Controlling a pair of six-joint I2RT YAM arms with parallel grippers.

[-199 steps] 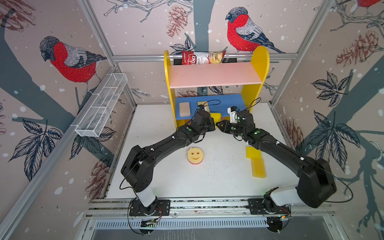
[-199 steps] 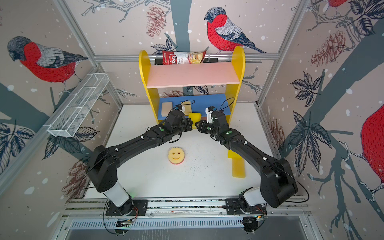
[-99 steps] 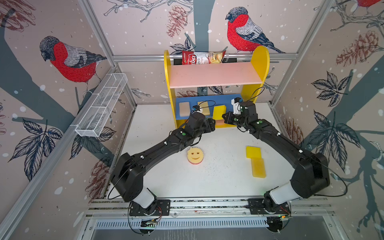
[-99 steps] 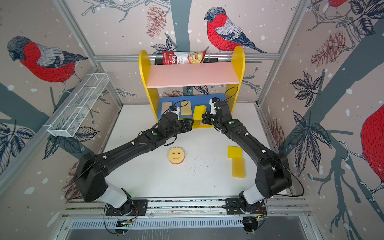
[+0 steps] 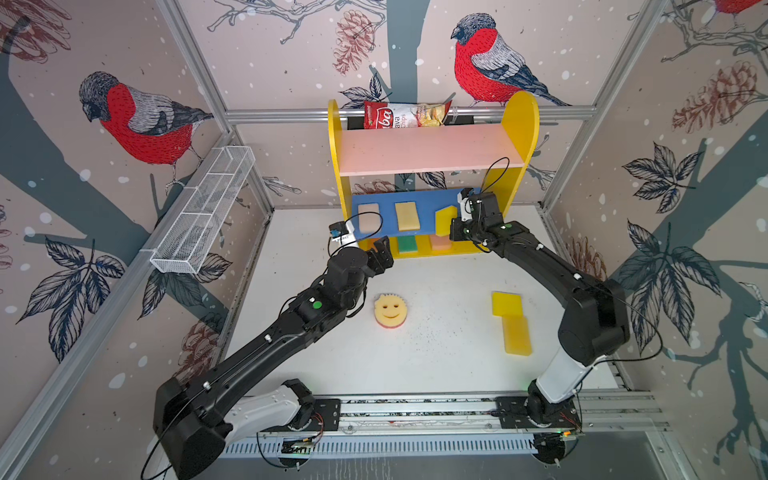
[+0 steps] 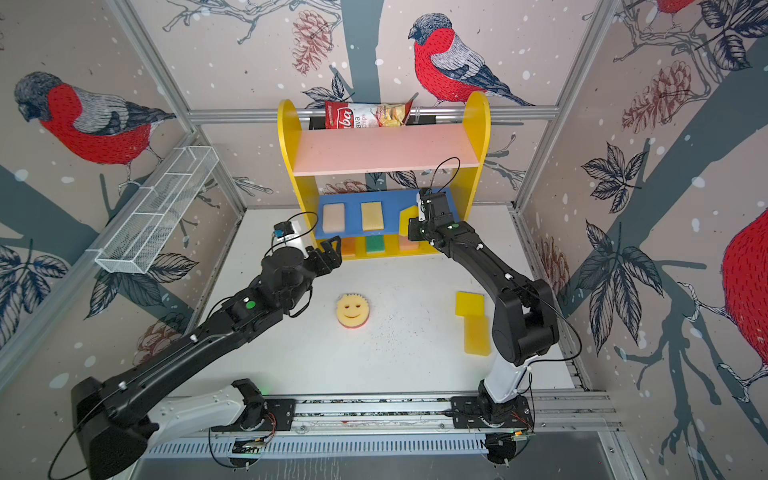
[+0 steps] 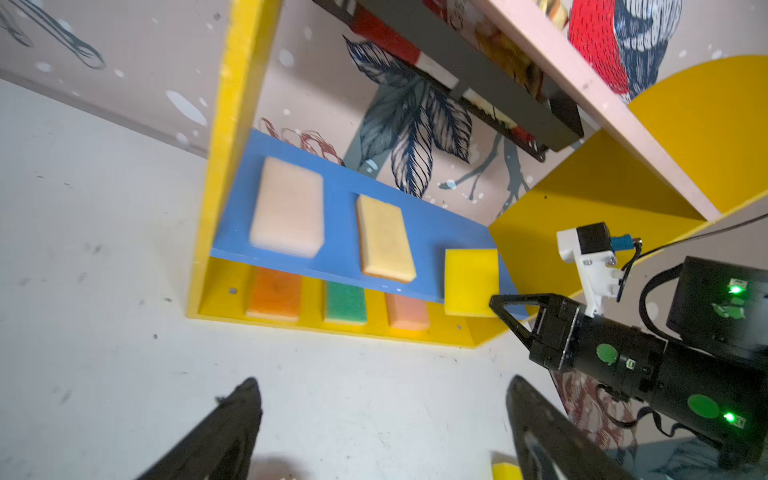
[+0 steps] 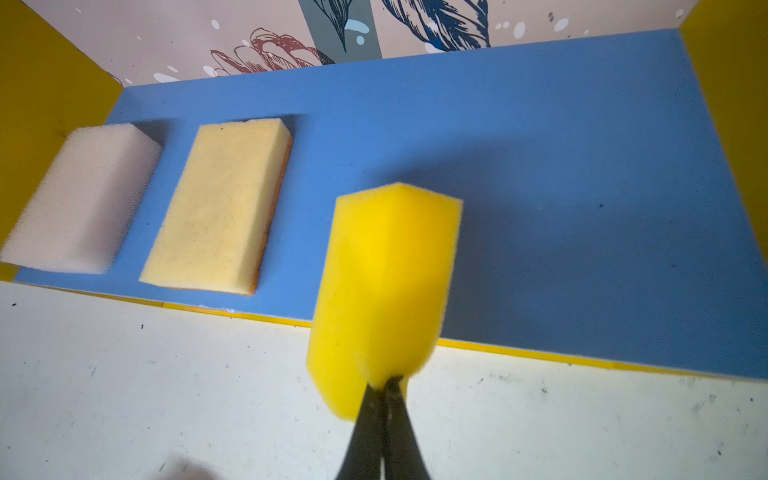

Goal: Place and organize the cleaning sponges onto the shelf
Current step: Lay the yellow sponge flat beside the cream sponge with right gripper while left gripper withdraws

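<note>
Yellow sponge in right end effector

both top views look down from above; both wrist views closely face the shelf.

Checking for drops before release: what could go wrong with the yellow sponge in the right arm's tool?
The right tool pinches the yellow sponge only at one end, so it could twist or slip free. The sponge is tilted at the front edge of the blue board; released here, it might tip off onto the table.
</note>
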